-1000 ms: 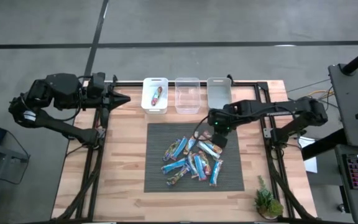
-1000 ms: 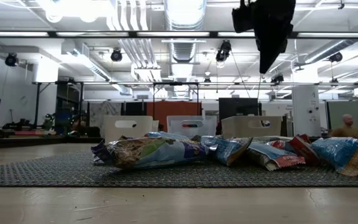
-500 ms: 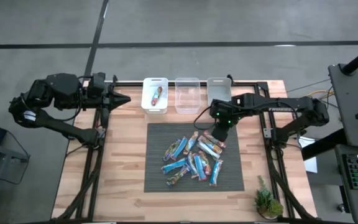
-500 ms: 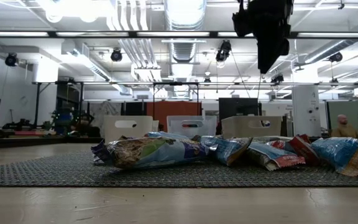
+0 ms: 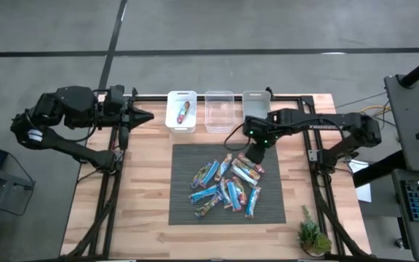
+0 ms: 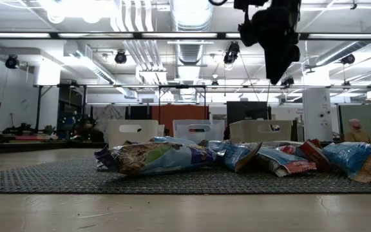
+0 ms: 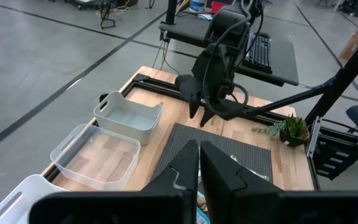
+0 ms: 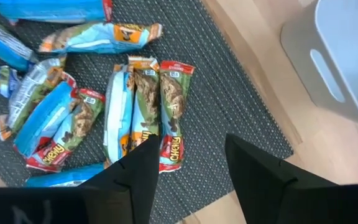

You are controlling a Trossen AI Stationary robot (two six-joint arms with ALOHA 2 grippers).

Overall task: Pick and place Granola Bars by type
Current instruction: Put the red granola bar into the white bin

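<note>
High view, bars: you see the Granola Bars [image 5: 228, 185] heaped on the dark mat [image 5: 184, 207]; one more bar [image 5: 181, 111] lies in the left white bin [image 5: 181, 97].
High view, right gripper [image 5: 255, 151]: over the mat's far right part, above the heap's edge.
High view, left gripper [image 5: 144, 115]: parked at the table's left edge.
Low view: your right gripper [image 6: 277, 74] hangs above the bars [image 6: 166, 156], well clear.
Left wrist view: your left gripper [image 7: 199, 165] has its fingers pressed together, empty.
Right wrist view: your right gripper [image 8: 191, 165] fingers are spread apart, holding nothing, over three side-by-side bars [image 8: 146, 109].
</note>
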